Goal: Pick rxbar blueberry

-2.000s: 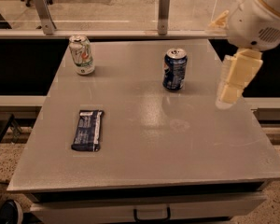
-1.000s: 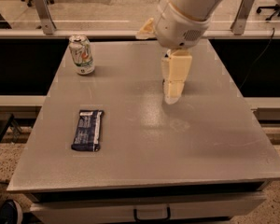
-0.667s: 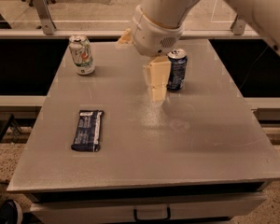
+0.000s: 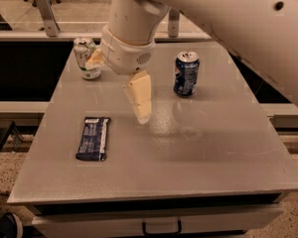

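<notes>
The rxbar blueberry (image 4: 93, 138) is a flat dark navy bar with a pale text panel. It lies lengthwise on the grey table (image 4: 213, 152), at the front left. My gripper (image 4: 118, 90) hangs from the white arm above the table's middle, to the right of the bar and farther back, above it and apart from it. Its cream fingers (image 4: 140, 100) stand apart, one pointing down toward the table and the other out to the left. It is open and holds nothing.
A blue soda can (image 4: 186, 74) stands upright at the back right of the gripper. A white-green soda can (image 4: 86, 58) stands at the back left, partly behind the gripper's left finger. A rail with metal posts (image 4: 44, 11) runs behind the table.
The arm has swung left across the table, from the right edge past the blue can to the middle, closer to the bar. The bar and both cans have not moved.
</notes>
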Motion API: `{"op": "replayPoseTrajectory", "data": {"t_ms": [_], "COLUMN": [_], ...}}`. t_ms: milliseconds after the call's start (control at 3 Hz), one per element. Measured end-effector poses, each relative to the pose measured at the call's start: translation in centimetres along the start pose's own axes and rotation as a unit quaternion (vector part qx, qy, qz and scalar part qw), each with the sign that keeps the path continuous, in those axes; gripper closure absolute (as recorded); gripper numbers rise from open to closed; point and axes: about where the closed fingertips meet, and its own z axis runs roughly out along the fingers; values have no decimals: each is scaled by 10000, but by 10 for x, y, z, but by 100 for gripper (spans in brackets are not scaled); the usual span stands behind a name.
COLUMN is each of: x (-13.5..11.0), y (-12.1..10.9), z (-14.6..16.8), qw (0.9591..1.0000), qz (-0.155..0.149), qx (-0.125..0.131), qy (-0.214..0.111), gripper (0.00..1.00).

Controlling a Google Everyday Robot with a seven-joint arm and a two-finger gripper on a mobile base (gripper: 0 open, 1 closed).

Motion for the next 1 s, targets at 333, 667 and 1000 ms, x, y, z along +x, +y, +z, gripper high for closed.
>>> {"op": "replayPoseTrajectory", "data": {"t_ms": [333, 667, 1000], "x": [-23, -43, -54], "y": [-2, 4, 9], "z": [23, 45, 63], "qw": [9975, 9884, 9768], "qz": [-668, -1432, -1982], "qx": [-217, -502, -794], "qy": [-4, 69, 154], "gripper": [0, 0, 0]}}
